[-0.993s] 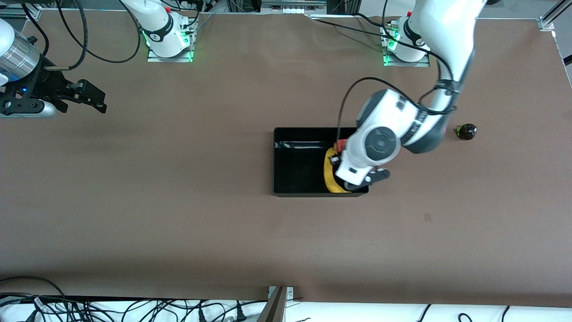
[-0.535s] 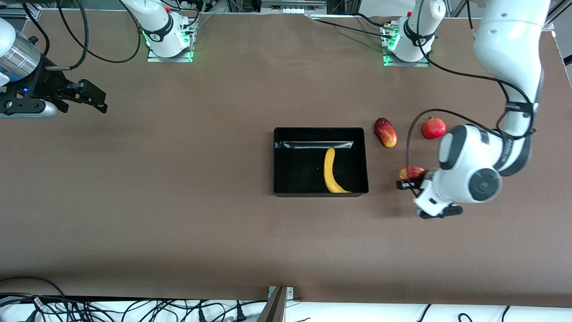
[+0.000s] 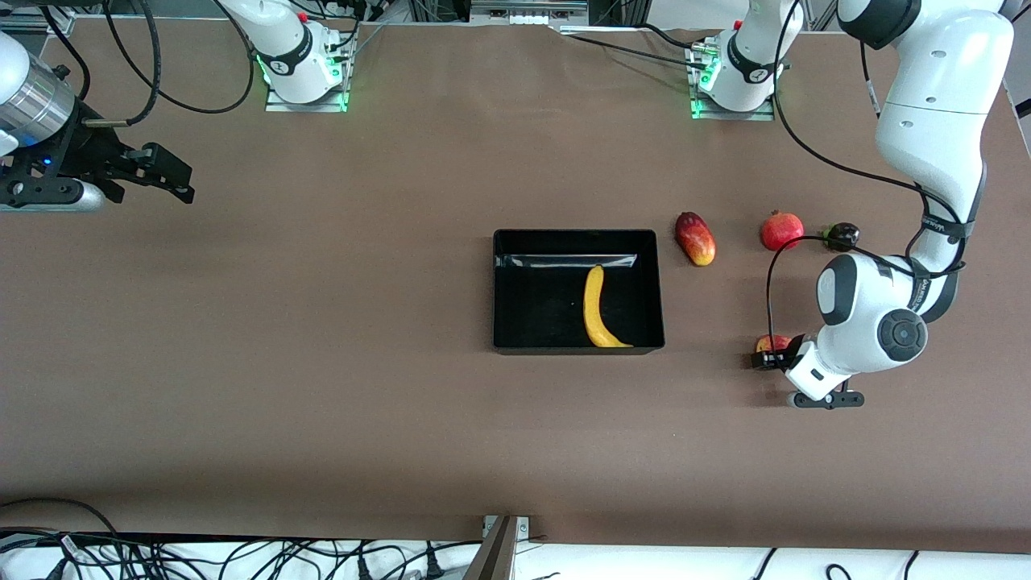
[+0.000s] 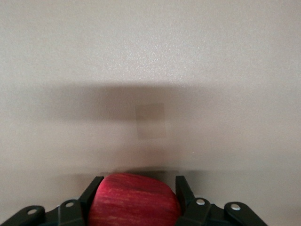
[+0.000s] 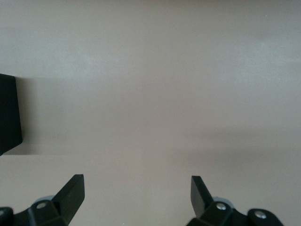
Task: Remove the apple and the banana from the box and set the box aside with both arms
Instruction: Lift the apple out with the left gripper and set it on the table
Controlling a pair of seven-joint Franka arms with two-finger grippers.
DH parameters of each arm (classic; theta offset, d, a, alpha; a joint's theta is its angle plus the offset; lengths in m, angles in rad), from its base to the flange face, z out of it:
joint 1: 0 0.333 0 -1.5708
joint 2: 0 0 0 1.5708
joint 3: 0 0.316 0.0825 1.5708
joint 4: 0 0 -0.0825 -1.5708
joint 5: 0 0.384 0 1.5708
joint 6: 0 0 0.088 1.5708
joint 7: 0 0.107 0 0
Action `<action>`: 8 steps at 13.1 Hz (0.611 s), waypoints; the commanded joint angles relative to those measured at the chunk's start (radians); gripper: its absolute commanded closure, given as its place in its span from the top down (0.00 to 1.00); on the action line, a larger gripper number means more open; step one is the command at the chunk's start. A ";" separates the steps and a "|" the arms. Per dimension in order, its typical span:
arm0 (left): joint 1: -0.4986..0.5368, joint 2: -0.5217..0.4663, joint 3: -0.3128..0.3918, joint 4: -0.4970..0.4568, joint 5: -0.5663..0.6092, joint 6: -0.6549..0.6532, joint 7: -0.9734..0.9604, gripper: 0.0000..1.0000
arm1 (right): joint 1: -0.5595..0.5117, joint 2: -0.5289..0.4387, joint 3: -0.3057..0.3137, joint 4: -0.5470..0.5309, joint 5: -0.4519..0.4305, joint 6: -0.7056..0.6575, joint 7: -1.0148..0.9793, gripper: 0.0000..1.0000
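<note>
Front view: the apple was seen clamped in the left gripper, already out of the box and held over bare table toward the left arm's end, not yet set down. The banana was still lying in the box, near the wall on the left arm's side, so its removal and the shifting of the box with both arms were judged to remain. The right gripper was kept waiting with its fingers spread wide and empty, over the table at the right arm's end. The apple was shown in the left wrist view as deep red, faintly streaked and slightly blocky.
</note>
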State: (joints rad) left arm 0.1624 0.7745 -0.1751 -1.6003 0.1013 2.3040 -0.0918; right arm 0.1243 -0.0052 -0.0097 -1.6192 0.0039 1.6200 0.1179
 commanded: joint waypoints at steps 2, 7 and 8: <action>0.014 -0.007 -0.009 -0.036 0.028 0.046 0.015 0.99 | 0.000 0.004 0.004 0.013 0.015 -0.014 -0.012 1.00; -0.058 -0.098 -0.010 0.064 0.014 -0.218 -0.081 1.00 | 0.000 0.002 0.005 0.013 0.015 -0.019 -0.012 1.00; -0.092 -0.133 -0.012 0.085 0.008 -0.279 -0.171 1.00 | 0.000 0.002 0.005 0.012 0.015 -0.019 -0.012 1.00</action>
State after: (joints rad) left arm 0.1332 0.7228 -0.1909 -1.5514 0.1018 2.1519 -0.1456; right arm 0.1248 -0.0052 -0.0048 -1.6192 0.0039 1.6178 0.1178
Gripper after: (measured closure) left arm 0.000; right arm 0.000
